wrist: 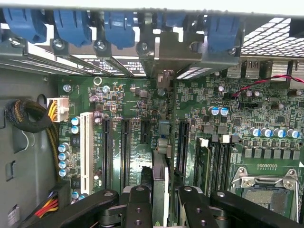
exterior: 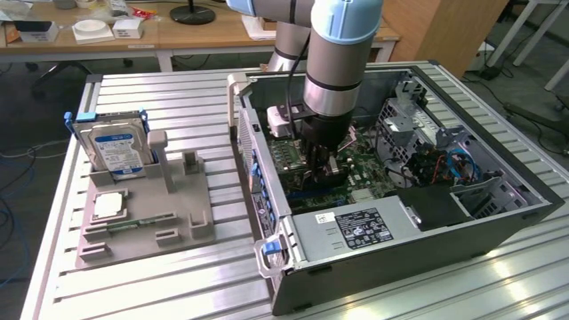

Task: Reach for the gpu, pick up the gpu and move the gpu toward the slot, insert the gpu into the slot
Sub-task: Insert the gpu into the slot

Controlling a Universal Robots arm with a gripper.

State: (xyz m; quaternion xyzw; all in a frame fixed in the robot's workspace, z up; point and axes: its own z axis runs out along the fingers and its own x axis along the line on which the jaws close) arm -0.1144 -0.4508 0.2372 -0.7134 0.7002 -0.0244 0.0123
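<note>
My gripper (exterior: pixel 326 175) reaches down into the open computer case (exterior: pixel 498 230), just above the green motherboard (exterior: pixel 364 175). In the wrist view my gripper (wrist: pixel 161 206) is shut on the gpu (wrist: pixel 160 175), which stands edge-on between the black fingers (wrist: pixel 137 204). The card's silver bracket end (wrist: pixel 166 54) lies against the case's rear wall, under the blue latches (wrist: pixel 118 23). The card runs parallel to the black expansion slots (wrist: pixel 125 147), between a short one (wrist: pixel 144 130) and a long one (wrist: pixel 183 142). It covers the slot beneath it, and I cannot tell whether it is seated.
To the exterior view's left, a grey fixture (exterior: pixel 182 213) holds the blue-labelled hard drive (exterior: pixel 114 148) and a square processor chip (exterior: pixel 108 205). Inside the case are the power supply (exterior: pixel 356 228), a sleeved cable bundle (wrist: pixel 26 116), a white slot (wrist: pixel 86 152) and the processor socket (wrist: pixel 261 190).
</note>
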